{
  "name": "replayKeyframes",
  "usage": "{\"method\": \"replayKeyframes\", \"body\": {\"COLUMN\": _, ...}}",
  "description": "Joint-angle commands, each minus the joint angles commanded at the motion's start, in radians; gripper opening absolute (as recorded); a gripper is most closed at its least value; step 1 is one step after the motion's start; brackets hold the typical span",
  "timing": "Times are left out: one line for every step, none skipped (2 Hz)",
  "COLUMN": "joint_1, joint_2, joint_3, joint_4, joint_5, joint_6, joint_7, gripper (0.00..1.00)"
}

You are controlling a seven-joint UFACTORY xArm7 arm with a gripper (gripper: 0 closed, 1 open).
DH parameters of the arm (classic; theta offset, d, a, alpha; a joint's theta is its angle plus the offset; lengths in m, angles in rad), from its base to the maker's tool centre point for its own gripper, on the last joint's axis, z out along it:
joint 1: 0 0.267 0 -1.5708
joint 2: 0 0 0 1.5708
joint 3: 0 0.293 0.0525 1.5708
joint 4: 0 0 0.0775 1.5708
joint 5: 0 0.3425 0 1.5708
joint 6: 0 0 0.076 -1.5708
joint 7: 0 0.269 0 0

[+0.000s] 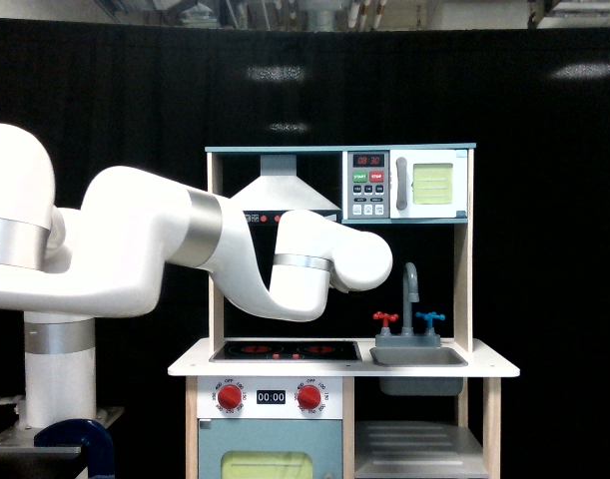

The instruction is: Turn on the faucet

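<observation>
**Arm clear of faucet, gripper not visible**

Faucet (410, 299) sits at the back edge of the toy kitchen's surface (190, 367), right behind the grey sink (418, 356), on the exterior view's right. Grey gooseneck spout stands upright and curves over the basin. Red cross handle (385, 319) on the spout's left in this view, blue cross handle (429, 319) on its right, both low by the base. Can't read handle rotation from here.

White arm (165, 254) reaches in from the exterior view's left, elbow bent. Its last rounded link (344, 254) ends above the hob (285, 350), up and to the left of the spout, near but apart from it. Nothing touches the faucet.

Gripper: can't see it at all, it's behind or beyond that end link, so can't tell whether the jaws are wide or narrow or gripping anything.

Microwave panel (409, 185) above the sink, extractor hood (278, 190) over the hob. Two red knobs (230, 397) on the oven front, under the hob.
</observation>
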Motion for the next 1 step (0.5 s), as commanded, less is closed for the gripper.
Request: {"method": "replayKeyframes", "body": {"joint_1": -0.139, "joint_2": -0.001, "joint_3": 0.003, "joint_4": -0.072, "joint_5": -0.023, "joint_6": 0.064, "joint_7": -0.004, "gripper": 1.0}}
